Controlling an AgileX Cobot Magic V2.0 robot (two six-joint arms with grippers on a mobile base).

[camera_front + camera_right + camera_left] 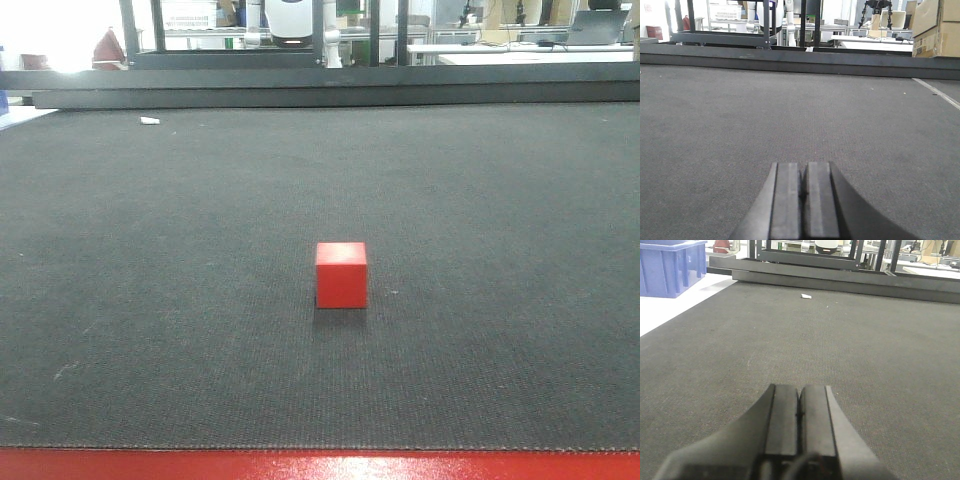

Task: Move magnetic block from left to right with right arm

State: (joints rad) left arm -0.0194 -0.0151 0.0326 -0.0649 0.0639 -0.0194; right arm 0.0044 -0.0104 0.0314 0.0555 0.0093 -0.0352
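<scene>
viewing the exterior front-facing camera first, the magnetic block [341, 275] sat flat on the dark desk [150, 250], near the middle of the frame and toward the near edge, with no arm or tool beside it. a small white scrap [149, 120] lay well apart at the far left. the block presented one face almost squarely to this camera, with its top face showing. being a cube, it had no long axis, so either pair of opposite side faces would serve for a grasp.

in the left wrist-mounted view, the left tool [799, 390] had its pads pressed together with nothing between them, well above the bare desk. the block did not appear here. a blue crate [670, 267] stood beyond the desk's left edge.

in the right wrist-mounted view, the right tool [803, 167] was likewise closed, pads meeting and holding nothing. the block was absent from this view too.

procedure, as judged: the step in hand was the approach, with the block not yet grasped.
- open the right tool wider than the block before descending.
- bring it over the block and align the pads with two parallel side faces.
- lower it until the pads straddle the block's mid height.

closing off-square could twist or push the cube across the desk.
</scene>
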